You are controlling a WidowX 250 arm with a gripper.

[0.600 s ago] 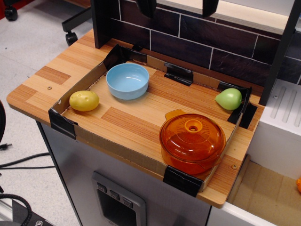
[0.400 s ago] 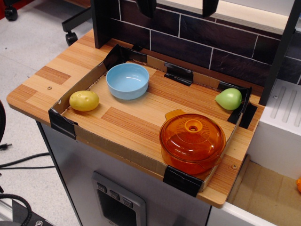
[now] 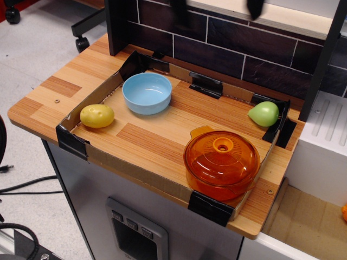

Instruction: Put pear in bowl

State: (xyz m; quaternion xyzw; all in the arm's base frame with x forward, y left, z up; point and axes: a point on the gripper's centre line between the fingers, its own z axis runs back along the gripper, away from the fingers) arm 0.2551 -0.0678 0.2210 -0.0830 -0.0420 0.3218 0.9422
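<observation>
You have only one view, looking down at an angle on the wooden surface point(image 3: 49, 89) with its low cardboard rim held by black corner pieces.

At the very top edge of the frame you can see two dark finger tips of the pincer point(image 3: 217, 6). One is near the upper middle and the other sits further right, and both are slightly blurred. They stand well apart, so the pincer reads as spread wide with nothing between its fingers. It is high above the surface, in front of the dark brick-pattern back wall point(image 3: 233, 46).

Look for the pear point(image 3: 264, 114) in the right part of the frame. It lies on its side in the far right corner of the rimmed area, tucked against the black corner piece, with its pointed end toward the left. It is well below the pincer and a little right of its right finger, and the two are not touching.

The pale-blue bowl point(image 3: 147, 93) stands upright in the upper left of the rimmed area, well apart from the pear, and its inside holds nothing.

The yellow oval fruit point(image 3: 97, 115) rests by the left rim, near the bowl. The orange lidded pot point(image 3: 221, 162) sits in the lower right, below the pear.
</observation>
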